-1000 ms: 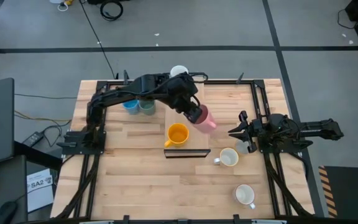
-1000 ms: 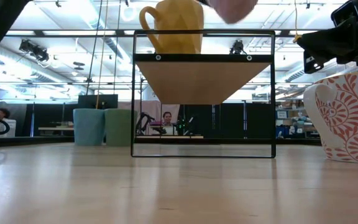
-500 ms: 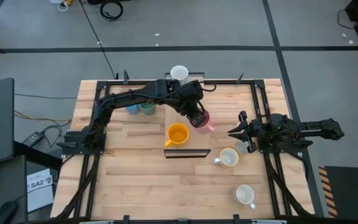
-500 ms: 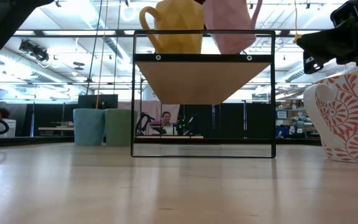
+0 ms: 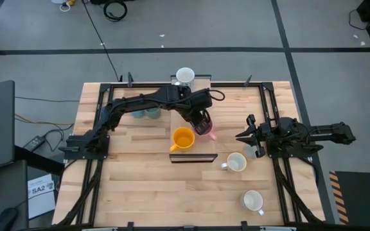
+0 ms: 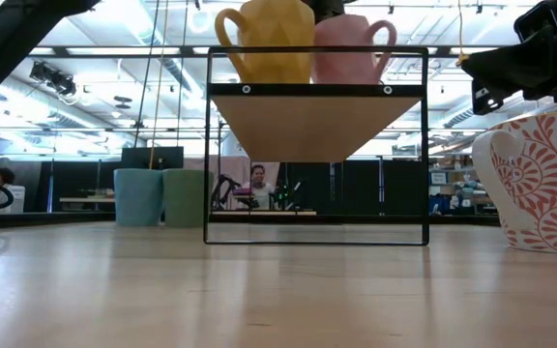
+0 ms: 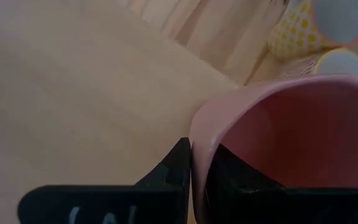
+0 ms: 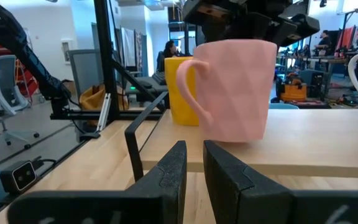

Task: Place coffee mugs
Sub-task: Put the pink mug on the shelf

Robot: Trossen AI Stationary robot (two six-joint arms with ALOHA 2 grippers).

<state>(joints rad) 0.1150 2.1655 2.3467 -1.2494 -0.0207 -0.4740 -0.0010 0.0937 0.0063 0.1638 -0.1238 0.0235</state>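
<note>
A pink mug (image 5: 205,128) stands on a raised wooden shelf (image 5: 201,147) beside an orange mug (image 5: 183,138); the low view shows both, the pink mug (image 6: 348,50) and the orange mug (image 6: 271,39), on the shelf top (image 6: 317,116). My left gripper (image 5: 201,119) is above the pink mug, shut on it. Blue (image 6: 135,197) and grey-green (image 6: 184,197) mugs stand on the table behind the shelf. My right gripper (image 5: 240,136) waits part open near the table's right side, level with the shelf and facing the pink mug (image 8: 235,87). My left gripper holds the pink mug by its rim (image 7: 199,140), one finger (image 7: 178,168) outside the wall and the other (image 7: 235,174) inside the cup. The fingers come from above, pointing down. The mug stands about upright, its base on the shelf top (image 8: 232,138).
White mugs stand on the shelf's far end, and on the table near the shelf's right corner (image 5: 236,162) and near the near edge (image 5: 254,201). A patterned mug (image 6: 540,184) fills the low view's right. Black frame rails run along both table sides.
My left gripper has come down toward the shelf with the pink mug, shut on it throughout. The mug, tilted in the air a second ago, now stands upright on the shelf next to the orange mug.
</note>
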